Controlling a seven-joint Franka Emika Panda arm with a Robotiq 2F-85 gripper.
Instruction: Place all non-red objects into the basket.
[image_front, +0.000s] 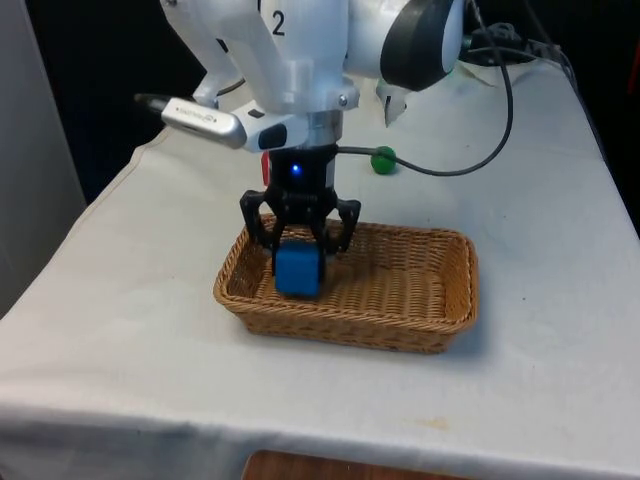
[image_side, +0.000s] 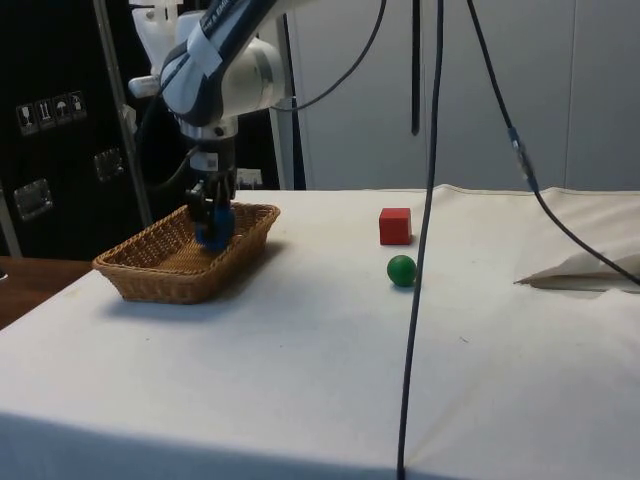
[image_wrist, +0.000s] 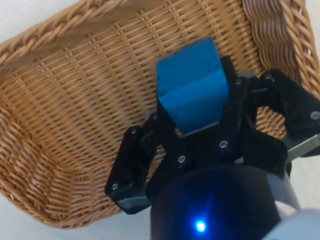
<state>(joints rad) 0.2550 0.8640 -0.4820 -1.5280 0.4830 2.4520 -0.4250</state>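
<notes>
The gripper (image_front: 298, 240) hangs over the basket (image_front: 420, 300), its two black fingers clamped on a blue cube (image_front: 297, 271). In the front view the cube sits low inside the basket, at the end toward the front view's left, with its lower edge down below the rim; whether it touches the woven floor I cannot tell. The side view has the gripper (image_side: 212, 215) and the cube (image_side: 214, 232) in the far half of the basket (image_side: 165, 280). From the wrist, the cube (image_wrist: 192, 90) is pinched between the fingers (image_wrist: 167, 135), one on each side face, with the basket (image_wrist: 70, 125) weave beneath it and nothing else lying on that weave.

The basket is a shallow rectangular wicker tray resting on the white cloth (image_front: 120, 340).

Outside the basket, a green ball (image_front: 383, 160) lies on the cloth beyond it, toward the robot, just beside a black cable (image_front: 470, 165) that hangs in the air from the robot's arm. In the side view the ball (image_side: 402, 270) sits well apart from the basket, near a red cube (image_side: 395, 226), the two close together but not touching. Both rest on the cloth
</notes>
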